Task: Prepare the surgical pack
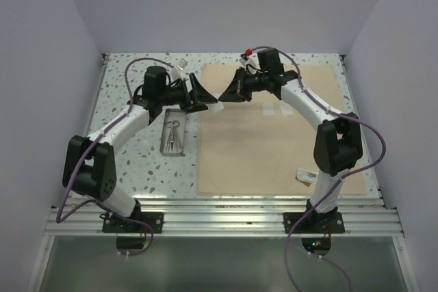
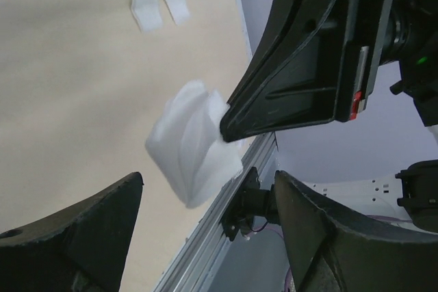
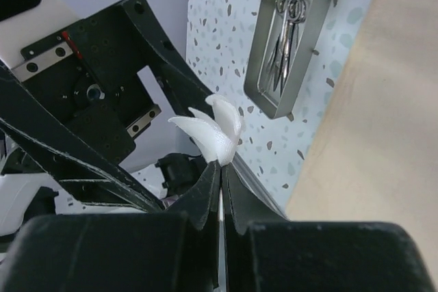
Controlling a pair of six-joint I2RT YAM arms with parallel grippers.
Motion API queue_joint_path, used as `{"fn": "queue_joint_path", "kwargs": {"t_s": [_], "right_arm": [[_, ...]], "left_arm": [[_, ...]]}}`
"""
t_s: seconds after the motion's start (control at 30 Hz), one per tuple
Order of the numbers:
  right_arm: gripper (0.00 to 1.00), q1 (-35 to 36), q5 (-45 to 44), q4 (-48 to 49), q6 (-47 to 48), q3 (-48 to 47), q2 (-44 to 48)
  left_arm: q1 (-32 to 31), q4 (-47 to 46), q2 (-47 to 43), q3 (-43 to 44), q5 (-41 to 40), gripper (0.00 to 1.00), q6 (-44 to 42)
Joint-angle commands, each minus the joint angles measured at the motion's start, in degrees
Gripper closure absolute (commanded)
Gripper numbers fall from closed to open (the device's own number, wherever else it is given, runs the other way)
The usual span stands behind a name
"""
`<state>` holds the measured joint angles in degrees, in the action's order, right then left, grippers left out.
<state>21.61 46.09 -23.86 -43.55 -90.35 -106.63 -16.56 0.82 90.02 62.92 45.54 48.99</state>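
My right gripper (image 1: 228, 94) is shut on a crumpled white gauze square (image 1: 213, 107) and holds it in the air over the left edge of the tan cloth sheet (image 1: 274, 148). In the right wrist view the gauze (image 3: 217, 131) sticks out of the closed fingertips (image 3: 221, 167). My left gripper (image 1: 203, 100) faces it, open and empty; the gauze (image 2: 195, 141) hangs just beyond its spread fingers (image 2: 205, 189). The grey metal tray (image 1: 163, 138) lies on the table to the left and holds scissors (image 3: 287, 39) and a second thin steel tool.
Two more gauze squares (image 1: 270, 109) (image 1: 286, 109) lie on the cloth's far half and also show in the left wrist view (image 2: 146, 5). A small white packet (image 1: 306, 176) lies near the cloth's front right corner. The table top is speckled (image 1: 130, 162).
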Motion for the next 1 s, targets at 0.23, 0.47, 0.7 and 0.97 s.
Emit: {"fn": "queue_joint_path", "kwargs": {"t_s": [0.23,0.47,0.7,0.97], "right_arm": [[1.00,1.9,5.0,5.9,-4.9,1.7,3.6],[1.00,2.3,5.0,6.2,-5.0,1.7,3.2],[0.64,2.6,-0.4,-7.5,3.0,-3.7,1.2],[0.54,0.7,-14.8,-24.9,16.2,-8.3,-1.5]], "left_arm": [[0.6,-6.7,-2.3,-1.9,1.7,0.27,3.5],[2.0,-3.5,-2.9,-2.5,1.0,0.71,2.3],[3.8,9.1,-2.1,1.5,-3.7,1.00,-7.0],[6.8,42.5,6.0,10.9,-25.0,1.00,-26.3]]}}
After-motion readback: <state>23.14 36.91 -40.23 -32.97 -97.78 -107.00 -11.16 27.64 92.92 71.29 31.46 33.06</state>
